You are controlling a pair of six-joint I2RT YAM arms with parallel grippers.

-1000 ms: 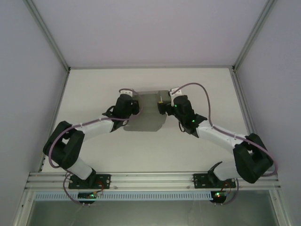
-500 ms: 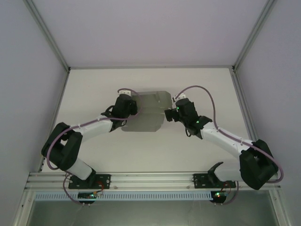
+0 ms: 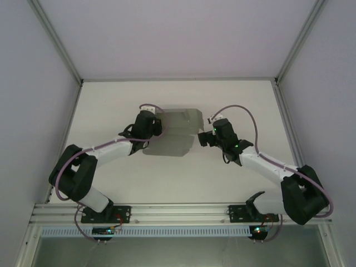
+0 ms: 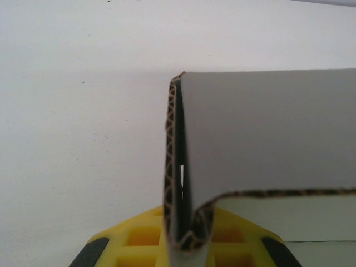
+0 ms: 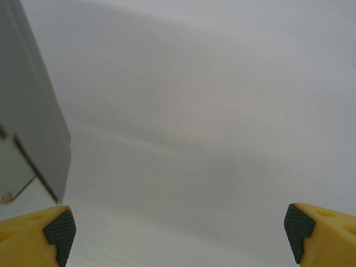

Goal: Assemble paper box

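The white counter [image 3: 111,172] carries the grey paper box [image 3: 177,133], partly folded, between the two tools. The left tool [image 4: 183,245] is clenched on a doubled cardboard wall directly ahead of it. The right tool [image 5: 178,228] hangs released, with the box's edge near one of its fingers. Wall-folding seems in hand; next, the right tool must catch that edge. The flap layout is hard to make out.

right gripper [image 3: 202,139] has backed off the box [image 3: 172,142]: a second ago it was against the box's right edge, now it sits apart to the right, and its arm has swung out with it. Box's far panel reaches about as far right as before. Box and left gripper [image 3: 151,128] have both drifted slightly left
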